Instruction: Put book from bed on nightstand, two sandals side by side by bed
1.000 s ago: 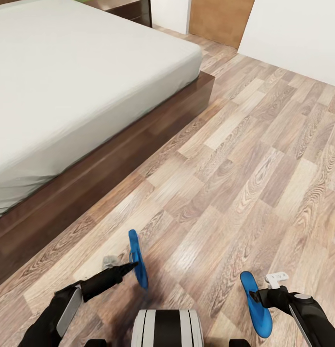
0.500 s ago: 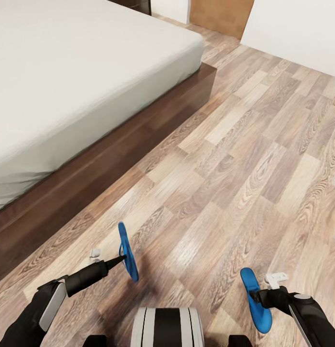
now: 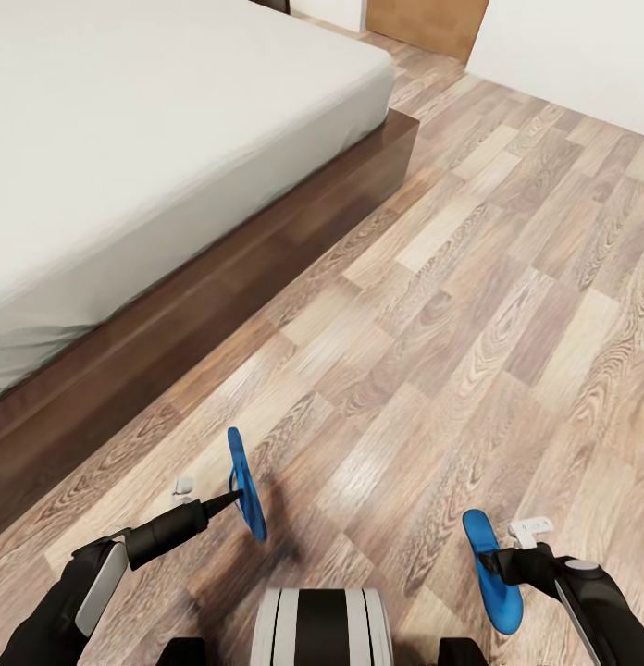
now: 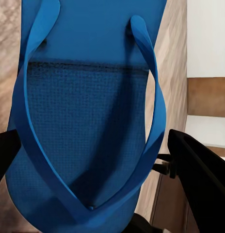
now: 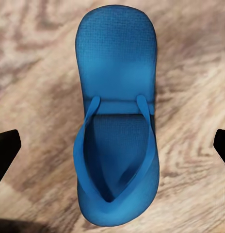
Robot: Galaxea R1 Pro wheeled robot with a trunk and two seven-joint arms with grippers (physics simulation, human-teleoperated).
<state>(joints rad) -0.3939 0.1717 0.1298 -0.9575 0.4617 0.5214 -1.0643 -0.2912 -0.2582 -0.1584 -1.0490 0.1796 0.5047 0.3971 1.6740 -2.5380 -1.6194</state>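
Observation:
My left gripper (image 3: 237, 498) is shut on one blue sandal (image 3: 248, 481), holding it on edge above the floor, a short way out from the bed's side. In the left wrist view this sandal (image 4: 88, 97) spans the gap between the fingers (image 4: 200, 179). The other sandal (image 3: 493, 592) lies flat on the planks at the lower right. My right gripper (image 3: 502, 564) hangs open over it. In the right wrist view its fingertips (image 5: 6, 150) stand wide of that sandal (image 5: 117, 73) without touching it. The bed (image 3: 155, 120) is at the upper left. The book and the nightstand are out of view.
The bed's dark wooden frame (image 3: 220, 296) runs diagonally along the floor. Wood-plank floor (image 3: 470, 277) stretches from it to the right. A tan door (image 3: 424, 28) and a white wall (image 3: 581, 65) close the far end. My own base (image 3: 322, 629) shows at the bottom edge.
A second ago my left gripper shifted the held sandal a little leftward towards the bed, then held still. The head view tilted slightly. The right gripper and the floor sandal stayed put.

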